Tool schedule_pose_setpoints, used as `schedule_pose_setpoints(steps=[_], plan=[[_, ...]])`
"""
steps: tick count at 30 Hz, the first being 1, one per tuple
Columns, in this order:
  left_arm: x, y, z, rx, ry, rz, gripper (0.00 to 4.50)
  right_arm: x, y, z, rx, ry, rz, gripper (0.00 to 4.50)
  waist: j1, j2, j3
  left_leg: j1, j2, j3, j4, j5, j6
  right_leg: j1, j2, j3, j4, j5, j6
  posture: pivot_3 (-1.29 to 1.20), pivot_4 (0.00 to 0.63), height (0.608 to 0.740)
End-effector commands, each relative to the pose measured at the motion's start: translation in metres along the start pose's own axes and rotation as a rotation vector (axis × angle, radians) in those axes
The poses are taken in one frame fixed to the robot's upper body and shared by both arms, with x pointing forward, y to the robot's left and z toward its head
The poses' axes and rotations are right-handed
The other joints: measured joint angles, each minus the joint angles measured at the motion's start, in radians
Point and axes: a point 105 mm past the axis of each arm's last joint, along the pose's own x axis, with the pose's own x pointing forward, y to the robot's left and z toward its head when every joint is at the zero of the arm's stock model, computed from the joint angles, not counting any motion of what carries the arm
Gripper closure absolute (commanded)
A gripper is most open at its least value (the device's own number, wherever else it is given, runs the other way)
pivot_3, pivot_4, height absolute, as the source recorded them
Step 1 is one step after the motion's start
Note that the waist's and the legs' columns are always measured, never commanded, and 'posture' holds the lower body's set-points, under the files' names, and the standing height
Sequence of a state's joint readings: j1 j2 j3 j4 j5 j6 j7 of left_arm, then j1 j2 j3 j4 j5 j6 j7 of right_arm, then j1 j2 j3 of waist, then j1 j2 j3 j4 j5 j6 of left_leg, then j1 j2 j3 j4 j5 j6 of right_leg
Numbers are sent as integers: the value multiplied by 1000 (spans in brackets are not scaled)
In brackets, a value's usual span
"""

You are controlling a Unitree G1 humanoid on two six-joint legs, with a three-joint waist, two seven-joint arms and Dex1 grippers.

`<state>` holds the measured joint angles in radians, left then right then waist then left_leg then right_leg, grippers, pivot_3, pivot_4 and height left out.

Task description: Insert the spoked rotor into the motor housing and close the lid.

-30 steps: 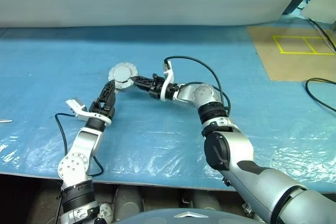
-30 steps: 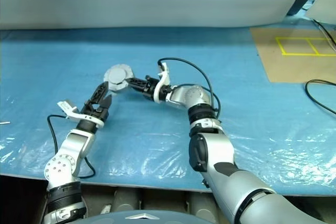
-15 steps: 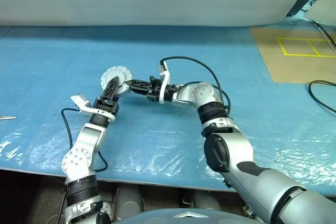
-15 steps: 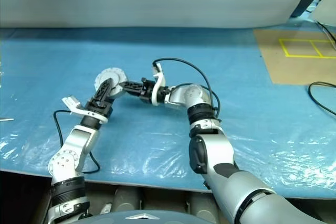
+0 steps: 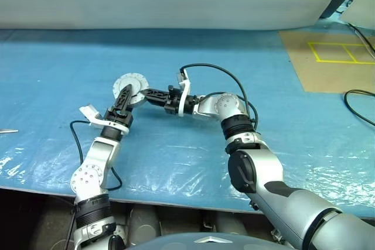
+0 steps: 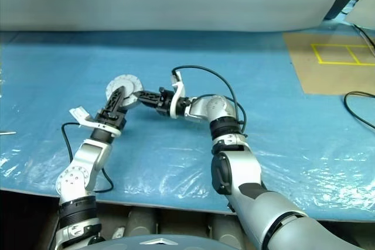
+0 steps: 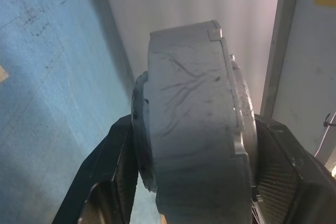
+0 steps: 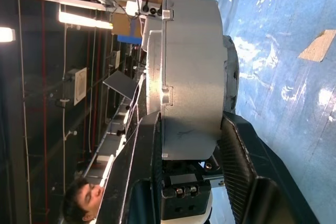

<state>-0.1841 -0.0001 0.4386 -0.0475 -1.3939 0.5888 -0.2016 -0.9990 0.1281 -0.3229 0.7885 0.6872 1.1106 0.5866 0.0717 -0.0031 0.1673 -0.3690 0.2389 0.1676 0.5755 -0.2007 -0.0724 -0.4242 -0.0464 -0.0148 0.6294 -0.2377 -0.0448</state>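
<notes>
Left eye view: both the left end effector (image 5: pixel 125 93) and right end effector (image 5: pixel 147 93) clench the housing (image 5: pixel 131 82), held flat, white face toward the camera, above the bench (image 5: pixel 53 74).

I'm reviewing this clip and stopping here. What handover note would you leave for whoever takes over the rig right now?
Left end effector: shut on the motor housing, one finger on each flat side.
Right end effector: shut on the same housing from the other side.
Things: the housing is held off the blue table between both arms. The lid is at the housing, its white segmented face towards the head camera.
Done: I cannot tell whether the spoked rotor is inside or the lid fully seated.
Left: check both, press the lid home if needed, set it down.
</notes>
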Motion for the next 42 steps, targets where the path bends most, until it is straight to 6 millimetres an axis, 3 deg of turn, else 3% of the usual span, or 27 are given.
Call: schedule_pose_setpoints(steps=[1,6,14,19,27,37,42], plan=[[6,0,-2,21,5,14,1866,18,28,-9,-24,19,140,2409,0,0,0,0,0,0,0,0,0,0,0,0,1,0,0,0,150,740],[10,8,10,30,-84,47,1866,17,30,-6,-38,10,142,688,0,0,0,1,0,-1,2,0,0,0,0,0,4,0,0,0,150,740],[19,22,63,64,-358,75,1866,13,25,-5,-67,0,121,688,-5,0,0,3,0,-2,4,0,0,0,0,1,8,0,0,0,150,740],[33,53,92,154,-464,162,1866,11,28,-4,-80,-8,129,688,7,-2,1,2,-1,-4,4,0,0,0,0,1,8,0,0,0,150,740],[35,80,105,214,-471,242,1866,8,34,-1,-93,-15,159,688,22,-3,0,2,-3,-4,4,0,0,0,-1,0,10,0,0,0,150,740],[16,96,110,267,-492,325,1866,8,32,-1,-102,-24,143,688,12,-2,0,9,-3,-4,4,0,0,4,-1,2,11,0,0,0,150,740],[6,93,122,325,-571,356,480,9,30,0,-108,-27,135,644,-3,-1,0,10,-3,-4,4,0,0,6,-1,2,11,0,-1,0,150,740]])
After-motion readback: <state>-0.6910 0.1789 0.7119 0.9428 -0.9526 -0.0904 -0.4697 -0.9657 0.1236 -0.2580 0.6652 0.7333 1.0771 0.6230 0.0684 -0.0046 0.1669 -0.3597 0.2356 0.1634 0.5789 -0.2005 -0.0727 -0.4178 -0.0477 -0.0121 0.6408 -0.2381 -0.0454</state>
